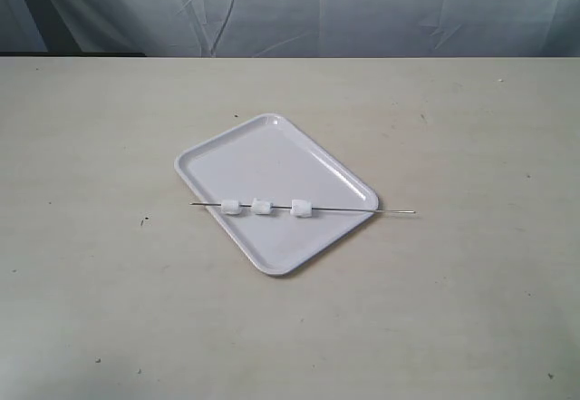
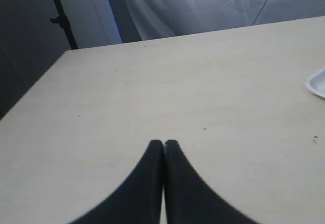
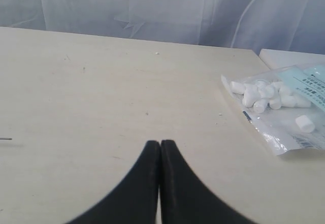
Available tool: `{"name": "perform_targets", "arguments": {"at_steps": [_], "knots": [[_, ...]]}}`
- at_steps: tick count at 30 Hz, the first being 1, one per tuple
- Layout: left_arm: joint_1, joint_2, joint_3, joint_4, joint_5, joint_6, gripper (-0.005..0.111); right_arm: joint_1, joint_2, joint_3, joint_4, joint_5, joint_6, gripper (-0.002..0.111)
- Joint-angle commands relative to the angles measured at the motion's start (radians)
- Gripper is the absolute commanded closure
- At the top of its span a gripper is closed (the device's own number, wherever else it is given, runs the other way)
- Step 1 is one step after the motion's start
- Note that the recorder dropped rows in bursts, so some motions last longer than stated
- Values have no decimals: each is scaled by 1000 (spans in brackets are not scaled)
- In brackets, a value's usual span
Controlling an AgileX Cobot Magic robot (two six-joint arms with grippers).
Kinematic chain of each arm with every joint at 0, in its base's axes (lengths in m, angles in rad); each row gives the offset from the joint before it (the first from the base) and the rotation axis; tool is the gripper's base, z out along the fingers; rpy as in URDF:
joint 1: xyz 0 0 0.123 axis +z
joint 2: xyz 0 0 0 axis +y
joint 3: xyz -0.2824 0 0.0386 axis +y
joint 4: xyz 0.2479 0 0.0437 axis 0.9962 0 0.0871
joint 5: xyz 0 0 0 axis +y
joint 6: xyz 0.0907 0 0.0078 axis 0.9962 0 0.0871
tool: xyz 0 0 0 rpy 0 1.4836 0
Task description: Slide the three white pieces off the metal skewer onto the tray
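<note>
The white tray point(image 1: 272, 160) lies turned at an angle in the middle of the beige table. Across its near part rests the thin metal skewer point(image 1: 344, 210), both ends reaching past the rim. Threaded on it are three white pieces: one at the left point(image 1: 232, 207), one in the middle point(image 1: 263, 207), one at the right point(image 1: 301, 208). Neither arm shows in the exterior view. My left gripper point(image 2: 163, 142) is shut and empty over bare table, with a corner of the tray point(image 2: 318, 83) at the frame's edge. My right gripper point(image 3: 160, 143) is shut and empty; the skewer's tip point(image 3: 5, 138) just shows.
In the right wrist view, a clear plastic bag point(image 3: 279, 107) with several white marshmallow pieces lies near the table's edge, one loose-looking piece point(image 3: 304, 123) in it. A wrinkled pale curtain point(image 1: 290, 5) hangs behind the table. A dark stand point(image 2: 61, 16) is beyond the table's corner.
</note>
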Motion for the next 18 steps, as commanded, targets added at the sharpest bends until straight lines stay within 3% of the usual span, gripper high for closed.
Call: {"name": "perform_targets", "arguments": {"at_steps": [1,7,12,18], "knots": [[0,-5,4,85,-5,5,107,-5,-7,2,35,-43,-1,109],[0,-5,4,94,-43,0,107,-5,-7,2,176,-146,-1,109],[0,-5,4,-274,-186,-24,107,-5,-7,2,447,-288,7,109],[0,-5,4,-309,-302,-22,107,-5,-7,2,488,-421,7,109]]}}
